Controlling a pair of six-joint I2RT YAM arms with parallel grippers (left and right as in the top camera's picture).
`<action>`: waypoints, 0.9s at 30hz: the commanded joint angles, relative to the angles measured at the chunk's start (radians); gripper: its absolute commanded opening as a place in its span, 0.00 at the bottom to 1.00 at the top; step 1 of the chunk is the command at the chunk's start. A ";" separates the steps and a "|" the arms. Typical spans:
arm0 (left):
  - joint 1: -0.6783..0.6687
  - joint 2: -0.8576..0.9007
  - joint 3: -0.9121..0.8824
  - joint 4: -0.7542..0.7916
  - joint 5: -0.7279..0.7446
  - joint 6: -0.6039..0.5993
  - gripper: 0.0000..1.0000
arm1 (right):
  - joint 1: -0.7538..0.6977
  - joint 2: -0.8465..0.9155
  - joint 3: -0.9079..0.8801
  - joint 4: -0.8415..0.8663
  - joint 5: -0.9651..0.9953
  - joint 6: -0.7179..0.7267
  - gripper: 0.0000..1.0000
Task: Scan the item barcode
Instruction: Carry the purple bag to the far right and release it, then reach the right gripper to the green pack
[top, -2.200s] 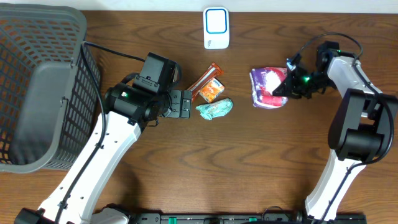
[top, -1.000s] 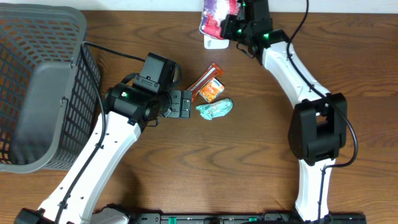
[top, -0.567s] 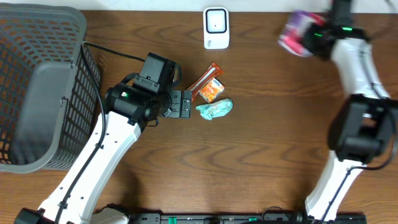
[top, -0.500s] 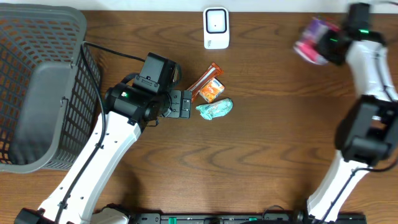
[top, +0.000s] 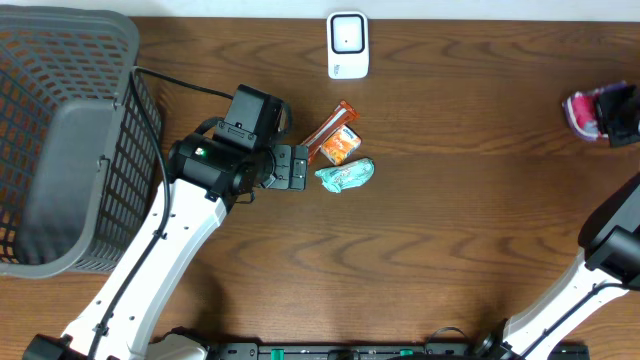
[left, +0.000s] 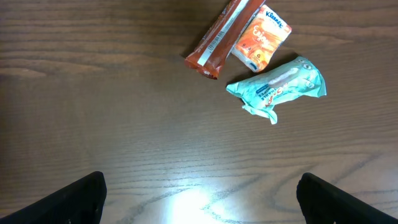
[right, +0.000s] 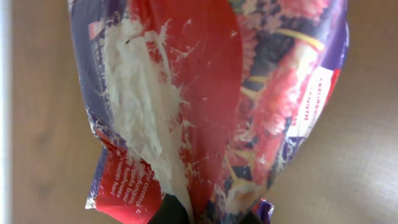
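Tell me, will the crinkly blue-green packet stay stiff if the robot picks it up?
Probably floppy: the teal packet is wrinkled with a twisted corner, so it would likely sag or crumple in a grip. It looks thin and flat, so probably light. Lying flat on the table, it should slide if pushed, not roll.

Left arm (top: 165, 245), right arm (top: 565, 300): white links, black joints; black cable on left.
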 joint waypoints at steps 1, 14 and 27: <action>0.004 0.003 0.003 -0.004 0.005 0.002 0.98 | 0.031 -0.045 -0.048 0.122 -0.190 0.053 0.07; 0.004 0.003 0.003 -0.004 0.005 0.002 0.98 | 0.076 -0.055 -0.048 0.223 -0.467 -0.092 0.53; 0.004 0.003 0.003 -0.004 0.005 0.002 0.98 | 0.315 -0.150 -0.049 -0.162 -0.636 -0.612 0.80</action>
